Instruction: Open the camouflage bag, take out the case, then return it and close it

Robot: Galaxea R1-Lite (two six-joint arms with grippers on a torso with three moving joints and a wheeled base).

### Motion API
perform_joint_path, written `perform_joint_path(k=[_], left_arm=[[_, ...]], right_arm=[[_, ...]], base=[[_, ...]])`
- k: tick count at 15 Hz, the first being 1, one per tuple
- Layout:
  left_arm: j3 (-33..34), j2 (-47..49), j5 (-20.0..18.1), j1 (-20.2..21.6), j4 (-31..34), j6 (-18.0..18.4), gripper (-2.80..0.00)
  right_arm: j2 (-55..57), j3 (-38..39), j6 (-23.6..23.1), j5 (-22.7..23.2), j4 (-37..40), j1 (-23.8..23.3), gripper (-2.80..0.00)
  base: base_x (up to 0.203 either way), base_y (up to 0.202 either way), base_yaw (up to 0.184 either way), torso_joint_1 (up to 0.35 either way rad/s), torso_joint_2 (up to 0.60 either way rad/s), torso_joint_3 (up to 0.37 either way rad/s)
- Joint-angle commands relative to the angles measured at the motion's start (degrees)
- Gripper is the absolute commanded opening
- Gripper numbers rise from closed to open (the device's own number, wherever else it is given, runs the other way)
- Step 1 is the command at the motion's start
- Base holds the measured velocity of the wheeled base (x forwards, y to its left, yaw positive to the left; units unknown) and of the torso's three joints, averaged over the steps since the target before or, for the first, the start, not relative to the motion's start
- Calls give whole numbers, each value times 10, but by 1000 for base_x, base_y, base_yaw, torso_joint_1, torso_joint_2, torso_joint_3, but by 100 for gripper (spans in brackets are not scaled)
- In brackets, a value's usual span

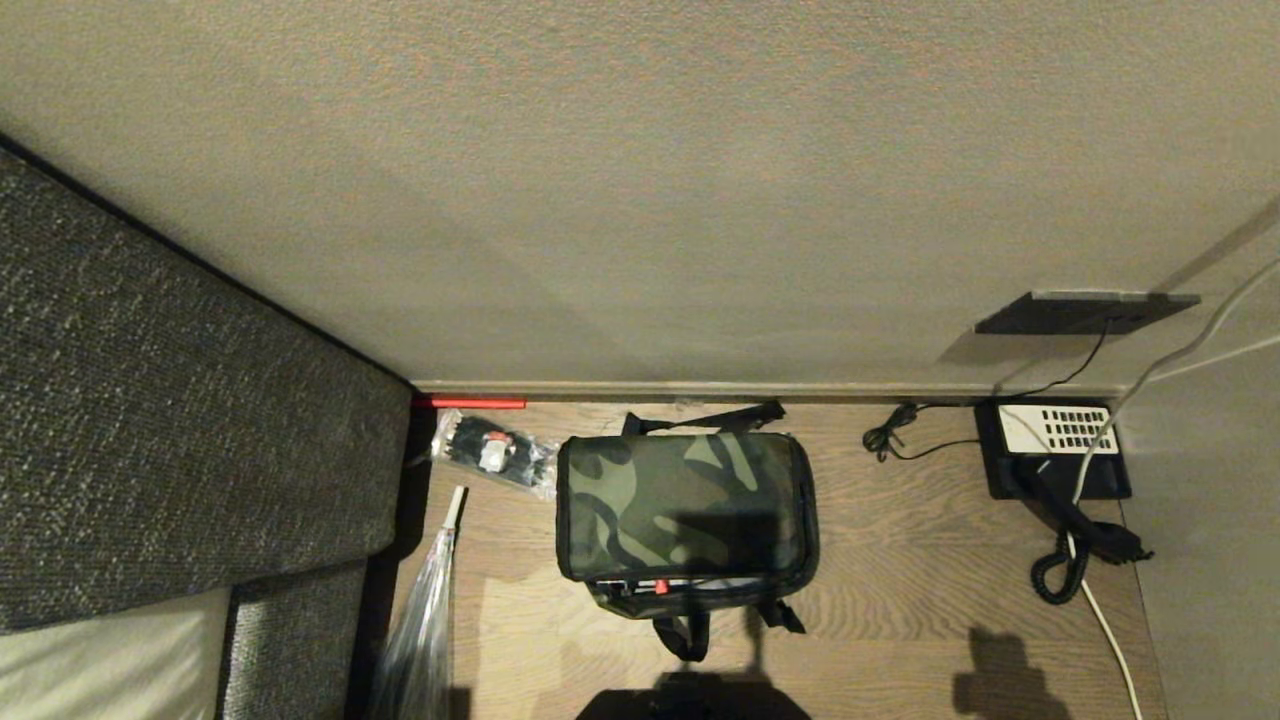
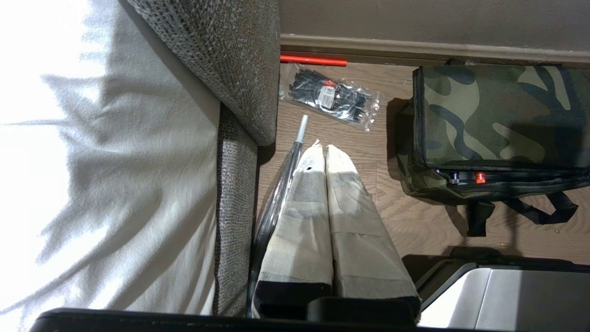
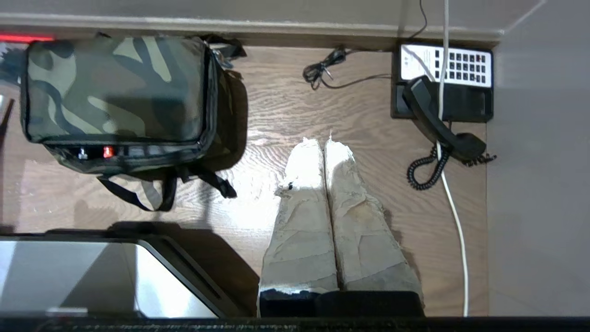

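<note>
Woodgrain flooring (image 1: 900,560) runs up to a pale baseboard under a plain beige wall (image 1: 640,180), with a grey wall closing the corner on the robot's right and a dark woven upholstered piece (image 1: 180,420) with a white sheet (image 2: 101,152) on its left. No brand or readable writing shows anywhere; the only markings are a white and red label on the clear packet and the dark keys on the white keypad panel of the black telephone (image 1: 1055,450), which sits in the right corner with its handset off the cradle, its coiled cord on the floor and a white cable crossing it. The camouflage bag (image 1: 685,505) lies on the floor against the baseboard, lid down, with its straps spread toward the robot and a small red tab on its near edge. Just left of it lie a clear packet of black items (image 1: 492,452), a clear-wrapped umbrella (image 1: 425,620) and a red strip (image 1: 478,403) at the foot of the wall. The case is not visible. The left gripper (image 2: 321,148) hangs over bare floor between the upholstery and the bag, its taped fingers pressed together and holding nothing. The right gripper (image 3: 324,142) hangs over bare floor between the bag and the telephone, apart from both, its taped fingers likewise closed and empty.
</note>
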State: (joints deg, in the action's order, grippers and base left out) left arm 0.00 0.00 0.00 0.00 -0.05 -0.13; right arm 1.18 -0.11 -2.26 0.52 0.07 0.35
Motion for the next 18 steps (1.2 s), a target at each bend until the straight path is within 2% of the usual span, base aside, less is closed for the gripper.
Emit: perform_joint_path(k=[1,12,18], left_arm=[[0,0,0,0,0,0,-280],[0,0,0,0,0,-2,-280],[0,0,0,0,0,-4,-280]], right_arm=[[-8,0,3,0,-2,0,-280],[-9,0,4,1,-2,0,-280],[-8,0,1,1,-2,1,-280]], base=[[0,0,0,0,0,0],[0,0,0,0,0,0],[0,0,0,2,2,158]])
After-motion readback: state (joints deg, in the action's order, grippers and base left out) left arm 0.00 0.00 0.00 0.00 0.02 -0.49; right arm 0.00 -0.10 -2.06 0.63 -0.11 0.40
